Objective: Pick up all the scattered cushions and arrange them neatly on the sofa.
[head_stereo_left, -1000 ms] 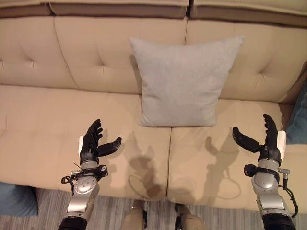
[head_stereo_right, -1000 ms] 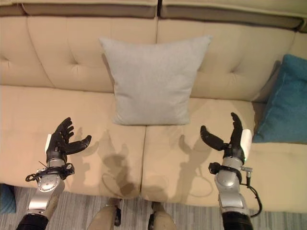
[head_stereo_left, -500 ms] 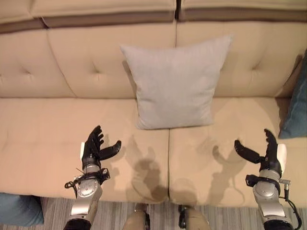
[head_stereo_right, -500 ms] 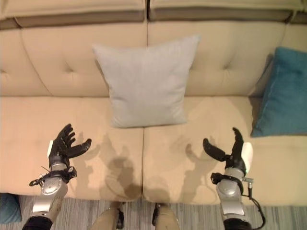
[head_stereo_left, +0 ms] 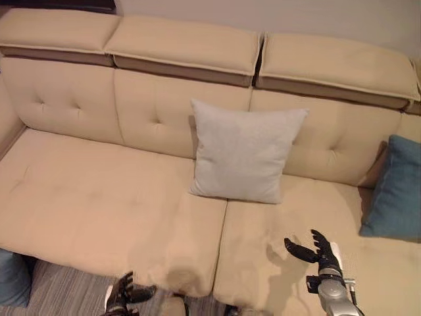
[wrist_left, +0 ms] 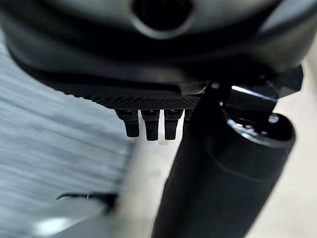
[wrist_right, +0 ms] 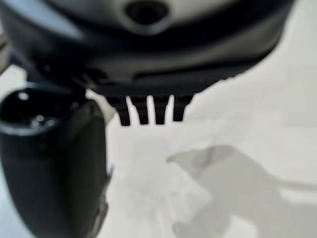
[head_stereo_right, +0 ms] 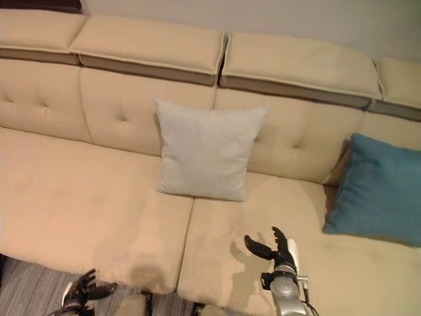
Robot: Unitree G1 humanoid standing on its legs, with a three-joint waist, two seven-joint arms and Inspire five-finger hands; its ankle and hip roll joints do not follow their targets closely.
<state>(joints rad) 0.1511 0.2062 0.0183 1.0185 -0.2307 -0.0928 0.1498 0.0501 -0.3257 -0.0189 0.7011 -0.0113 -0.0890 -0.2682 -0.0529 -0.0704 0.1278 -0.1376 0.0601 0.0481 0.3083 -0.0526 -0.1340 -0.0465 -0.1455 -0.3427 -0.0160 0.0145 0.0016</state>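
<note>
My right hand (head_stereo_right: pixel 279 249) hovers low over the front of the sofa (head_stereo_left: pixel 99 204) seat, with fingers spread and released, holding nothing; in its own wrist view the straight fingers (wrist_right: pixel 148 111) point at bare beige cloth. My left hand (head_stereo_left: pixel 125 295) is lower, at the front edge of the seat, also relaxed and empty, and its wrist view shows the fingers (wrist_left: pixel 148 126) over the grey striped floor (wrist_left: pixel 44 148) and the seat edge. Beyond my hands, a grey cushion (head_stereo_left: pixel 242 151) stands upright against the backrest, about at the seam between two seat parts, and it looks tidy already. A blue cushion (head_stereo_right: pixel 376 191) leans in the corner on my right side, well apart from the grey one. At the lower left, a bit of blue thing (head_stereo_left: pixel 12 280) shows on the floor beside the sofa; I think it is one more cushion, but too little is seen to be sure. I judge that I am between two steps: one cushion is placed and my hands are free. The next move probably calls for turning to my left and reaching down to that blue thing. The right eye view shows the blue cushion almost whole, while the left eye view cuts it at the edge but shows the blue thing on the floor.
</note>
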